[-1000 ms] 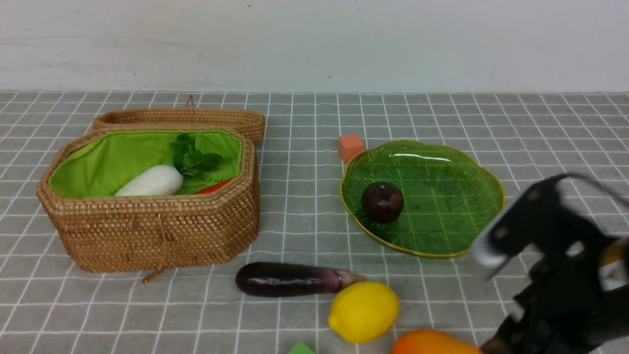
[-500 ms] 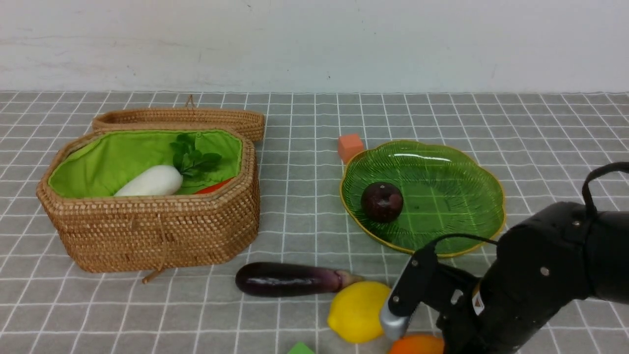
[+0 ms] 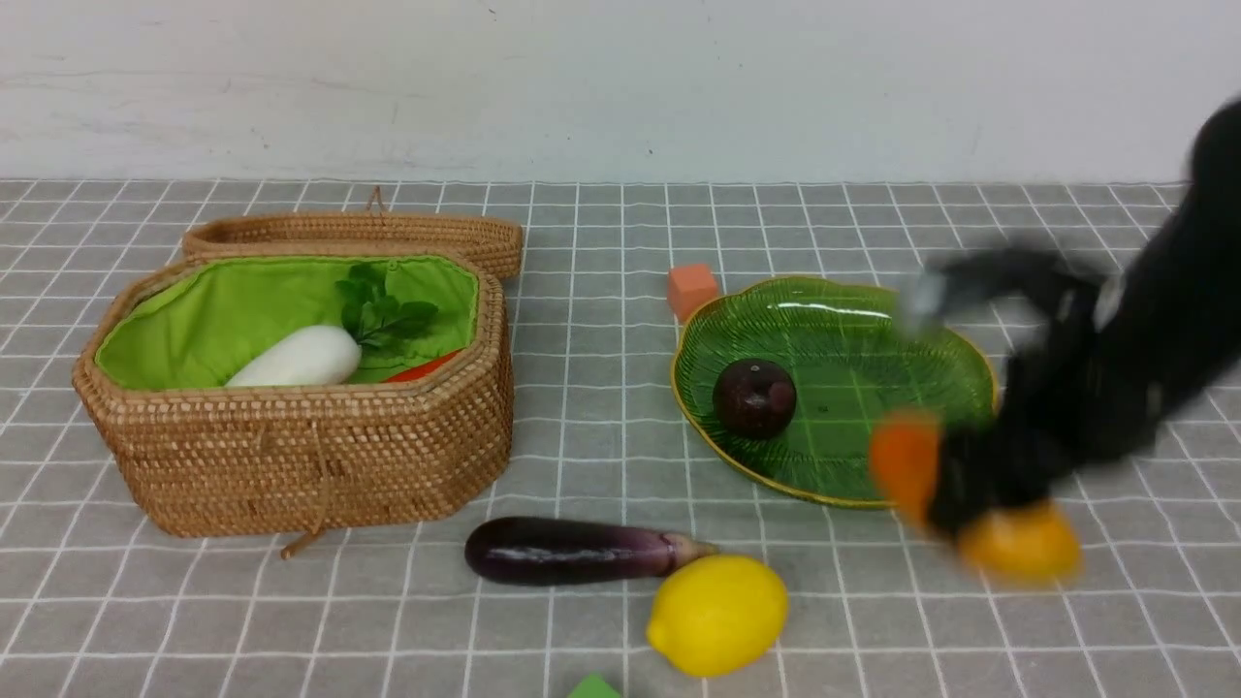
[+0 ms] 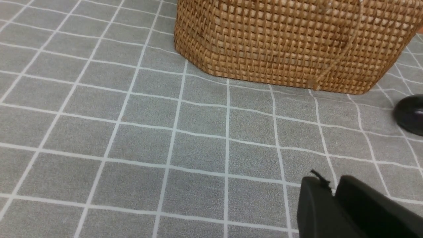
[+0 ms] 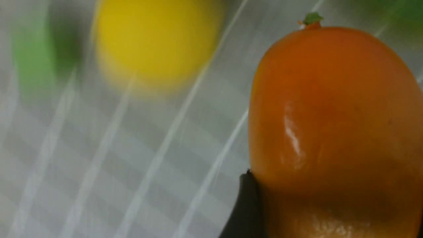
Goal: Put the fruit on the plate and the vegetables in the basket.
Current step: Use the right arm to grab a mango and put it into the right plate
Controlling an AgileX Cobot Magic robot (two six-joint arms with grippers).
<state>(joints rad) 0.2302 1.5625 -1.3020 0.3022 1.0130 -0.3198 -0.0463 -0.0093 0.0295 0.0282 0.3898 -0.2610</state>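
Observation:
My right gripper (image 3: 970, 494), blurred by motion, is shut on the orange-yellow mango (image 3: 1018, 543) and holds it in the air by the near right rim of the green plate (image 3: 873, 320); the mango (image 5: 333, 115) fills the right wrist view. The maroon plum (image 3: 754, 397) lies on the plate. The lemon (image 3: 717, 613) and the purple eggplant (image 3: 572, 550) lie on the cloth in front. The white radish (image 3: 301, 357) and a red-orange piece (image 3: 422, 369) lie in the wicker basket (image 3: 310, 456). My left gripper (image 4: 333, 188) is shut and empty, low over the cloth near the basket (image 4: 290, 43).
The basket's lid (image 3: 359, 233) lies behind it. A small orange cube (image 3: 691, 288) sits at the plate's far left edge. A green block (image 3: 593, 687) peeks in at the front edge. The eggplant's end (image 4: 411, 114) shows in the left wrist view.
My right gripper came down on the mango at the front, closed on it, and has lifted it up and to the right, toward the plate. Nothing else moved.

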